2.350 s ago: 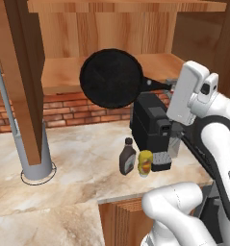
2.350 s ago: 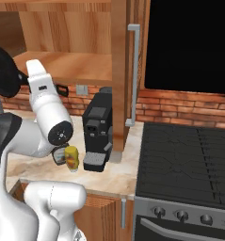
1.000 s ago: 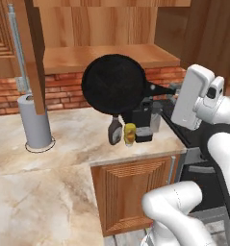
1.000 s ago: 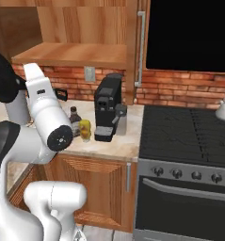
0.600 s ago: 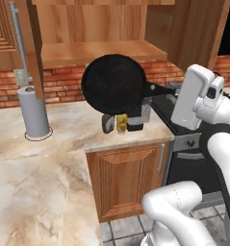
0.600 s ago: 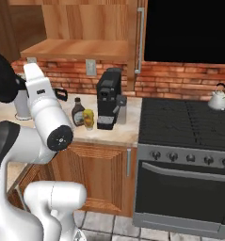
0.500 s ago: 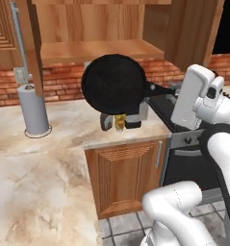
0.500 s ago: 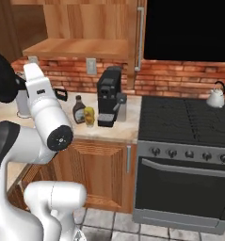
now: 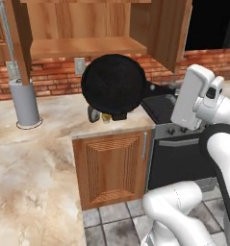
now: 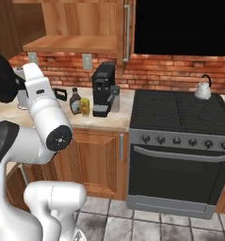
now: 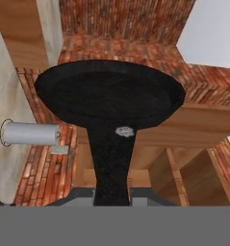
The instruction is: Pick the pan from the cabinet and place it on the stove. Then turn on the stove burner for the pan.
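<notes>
fingers: closed tight on the handle of the pan (image 11: 109, 98); the dark tips sit at the bottom of the hand view, mostly hidden by the handle, which runs straight between them. Narrow gap, clamped on the handle, nothing else touched.

pan: held in the air by its handle, tipped up on edge so its round black face (image 9: 114, 85) looks toward the left base camera. It hangs in front of the table edge and below the cabinet shelf, clear of both. In the right base view its black disc shows at the far left edge (image 10: 2, 77), beside the white forearm.

pan handle: extends from the disc toward the white hand (image 9: 192, 98) on the right of the left base view; a small pale rivet mark sits where the handle meets the bowl in the hand view.

cabinet: doors open, light wood shelf (image 9: 83, 47) bare above the brick wall; grey bar handle on the right door (image 10: 127, 33).

stove: black range (image 10: 180, 113) to the right of the table, grated cooktop, row of grey knobs (image 10: 184, 141) along the front, grey oven bar below. Pan is well apart from it, off to its left.

kettle: small white one (image 10: 203, 90) stands on the rear right of the cooktop.

table: marble top (image 9: 49, 122) carrying a black coffee machine (image 10: 103, 88), a dark bottle (image 10: 75, 101) and a yellowish jar (image 10: 85, 106) just beside it, and a grey cylinder (image 9: 24, 102) near the wall.
</notes>
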Controlling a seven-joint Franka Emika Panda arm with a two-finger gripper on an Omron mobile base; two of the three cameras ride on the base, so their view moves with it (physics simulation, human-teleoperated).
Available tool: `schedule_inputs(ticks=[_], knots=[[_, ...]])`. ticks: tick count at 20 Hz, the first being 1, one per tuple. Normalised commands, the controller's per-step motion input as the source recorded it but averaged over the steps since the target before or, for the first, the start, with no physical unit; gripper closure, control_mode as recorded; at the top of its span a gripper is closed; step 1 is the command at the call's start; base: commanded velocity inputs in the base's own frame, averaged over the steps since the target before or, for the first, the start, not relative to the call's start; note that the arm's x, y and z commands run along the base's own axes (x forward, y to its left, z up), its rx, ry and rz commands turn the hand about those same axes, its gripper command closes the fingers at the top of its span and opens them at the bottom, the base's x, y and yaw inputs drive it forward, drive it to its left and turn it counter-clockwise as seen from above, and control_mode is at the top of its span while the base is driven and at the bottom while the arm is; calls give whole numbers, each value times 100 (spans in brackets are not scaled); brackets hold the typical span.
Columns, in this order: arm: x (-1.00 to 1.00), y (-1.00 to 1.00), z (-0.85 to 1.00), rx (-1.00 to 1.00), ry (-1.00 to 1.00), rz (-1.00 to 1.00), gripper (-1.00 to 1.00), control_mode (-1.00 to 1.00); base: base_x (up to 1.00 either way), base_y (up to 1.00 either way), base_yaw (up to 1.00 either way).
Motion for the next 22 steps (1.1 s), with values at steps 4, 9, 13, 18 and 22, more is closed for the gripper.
schedule_inputs(ticks=[4, 9, 13, 18, 22], knots=[[0, 0, 0, 0, 0, 0, 100, 100, -28, -58, 0], [0, 0, 0, 0, 0, 0, 100, 100, -30, -63, 0], [0, 0, 0, 0, 0, 0, 100, 100, -37, -64, 0], [0, 0, 0, 0, 0, 0, 100, 100, -46, -66, 0], [0, 0, 0, 0, 0, 0, 100, 100, -47, -64, 0]])
